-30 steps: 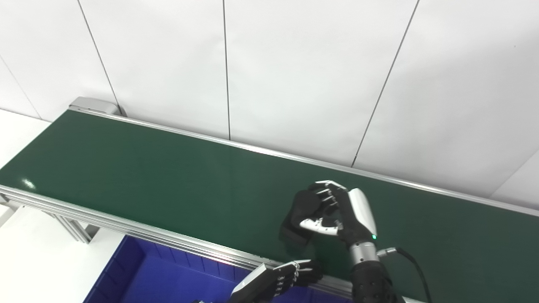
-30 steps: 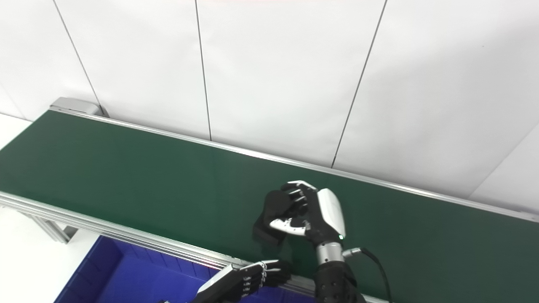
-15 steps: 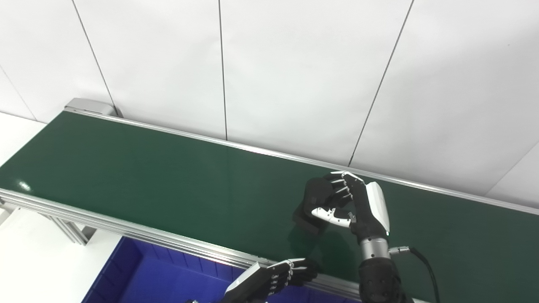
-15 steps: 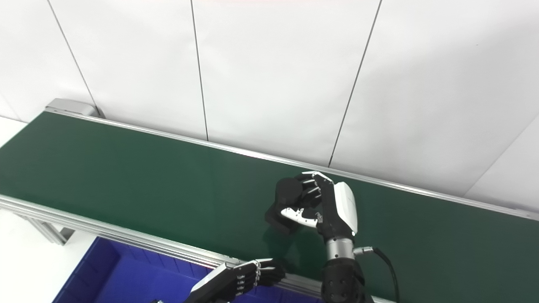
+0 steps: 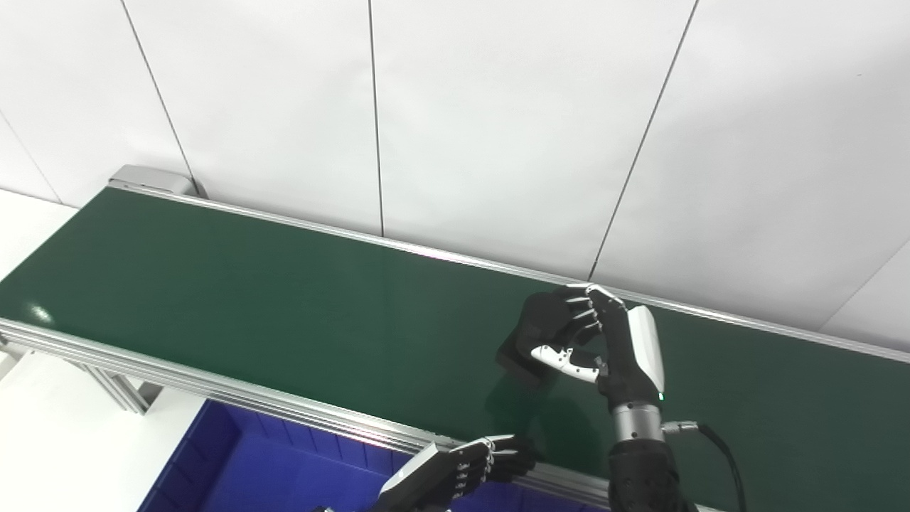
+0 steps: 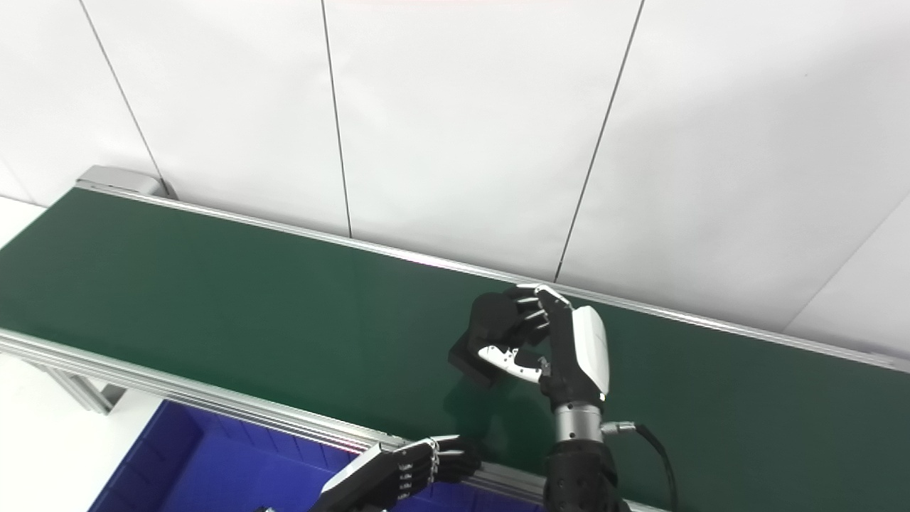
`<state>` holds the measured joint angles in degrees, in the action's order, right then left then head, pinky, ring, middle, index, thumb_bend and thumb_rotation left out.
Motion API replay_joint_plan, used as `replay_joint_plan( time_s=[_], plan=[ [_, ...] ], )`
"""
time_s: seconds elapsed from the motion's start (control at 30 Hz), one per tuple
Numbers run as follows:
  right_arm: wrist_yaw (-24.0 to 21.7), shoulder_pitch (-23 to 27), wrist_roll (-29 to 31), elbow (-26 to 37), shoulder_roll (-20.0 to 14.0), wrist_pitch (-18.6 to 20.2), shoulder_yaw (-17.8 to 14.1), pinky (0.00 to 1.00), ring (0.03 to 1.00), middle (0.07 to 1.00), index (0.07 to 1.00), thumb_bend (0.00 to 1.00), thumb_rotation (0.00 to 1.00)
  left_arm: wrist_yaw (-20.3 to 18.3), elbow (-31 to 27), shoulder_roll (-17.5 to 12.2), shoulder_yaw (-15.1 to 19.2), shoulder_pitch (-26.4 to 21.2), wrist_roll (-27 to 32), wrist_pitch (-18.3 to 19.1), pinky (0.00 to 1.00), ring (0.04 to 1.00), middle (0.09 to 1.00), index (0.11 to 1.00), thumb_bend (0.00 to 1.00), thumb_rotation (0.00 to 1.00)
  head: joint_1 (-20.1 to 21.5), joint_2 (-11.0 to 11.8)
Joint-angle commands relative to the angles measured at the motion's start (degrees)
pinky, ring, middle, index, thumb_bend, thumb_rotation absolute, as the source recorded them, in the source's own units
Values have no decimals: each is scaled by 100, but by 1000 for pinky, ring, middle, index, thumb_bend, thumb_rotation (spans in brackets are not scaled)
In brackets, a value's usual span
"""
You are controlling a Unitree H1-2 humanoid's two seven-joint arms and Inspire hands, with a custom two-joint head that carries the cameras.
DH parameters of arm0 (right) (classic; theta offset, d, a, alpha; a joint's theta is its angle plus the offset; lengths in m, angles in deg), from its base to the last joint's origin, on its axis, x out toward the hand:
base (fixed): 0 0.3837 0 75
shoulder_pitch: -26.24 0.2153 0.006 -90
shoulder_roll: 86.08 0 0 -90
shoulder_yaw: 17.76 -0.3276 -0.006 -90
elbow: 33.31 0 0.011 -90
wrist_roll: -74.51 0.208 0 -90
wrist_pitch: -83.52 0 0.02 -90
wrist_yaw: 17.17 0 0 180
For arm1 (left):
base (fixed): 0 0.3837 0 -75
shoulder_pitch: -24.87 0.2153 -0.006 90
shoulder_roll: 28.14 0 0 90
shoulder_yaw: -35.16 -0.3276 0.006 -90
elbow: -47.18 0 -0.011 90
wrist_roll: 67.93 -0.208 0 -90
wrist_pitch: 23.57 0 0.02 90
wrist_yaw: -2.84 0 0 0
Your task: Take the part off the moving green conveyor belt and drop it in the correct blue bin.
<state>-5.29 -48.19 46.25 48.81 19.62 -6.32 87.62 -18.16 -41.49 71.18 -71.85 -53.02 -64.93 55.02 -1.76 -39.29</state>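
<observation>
A black blocky part (image 5: 534, 334) is held above the green conveyor belt (image 5: 249, 299), and my right hand (image 5: 601, 341) is shut on it with fingers over the top and thumb beneath. The part's dim reflection shows on the belt just below it. The same part (image 6: 487, 333) appears in the right eye view, lifted clear of the belt surface. My left hand (image 5: 469, 466) rests low at the belt's near rail, fingers curled, holding nothing. A blue bin (image 5: 284, 473) lies under the near rail at bottom left.
An aluminium rail (image 5: 213, 384) runs along the belt's near edge and another along the far edge. White wall panels (image 5: 498, 121) stand directly behind the belt. A cable (image 5: 718, 448) trails from my right wrist. White floor shows at the far left.
My right hand has risen and moved toward the far rail with the black part in it, lifting it off the belt. The left hand has barely moved.
</observation>
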Motion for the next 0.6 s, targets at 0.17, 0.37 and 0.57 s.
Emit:
replay_joint_plan(
  time_s=[0.17,0.37,0.57],
  plan=[
    [-9,-55,195,804,124,-210,-165,349,459,555,604,494,0,-14,-117,-20,37,-36,90,-136,855,840,823,859,990,554,278,-10],
    [-202,-272,340,1503,195,85,-282,362,460,547,611,496,0,-27,-158,-70,64,-26,102,-101,854,842,828,863,981,554,568,-23],
    [-296,-432,264,2098,213,237,-403,362,465,537,603,498,0,-81,-105,-149,116,-43,209,-141,855,843,823,861,989,556,867,-39]
  ],
)
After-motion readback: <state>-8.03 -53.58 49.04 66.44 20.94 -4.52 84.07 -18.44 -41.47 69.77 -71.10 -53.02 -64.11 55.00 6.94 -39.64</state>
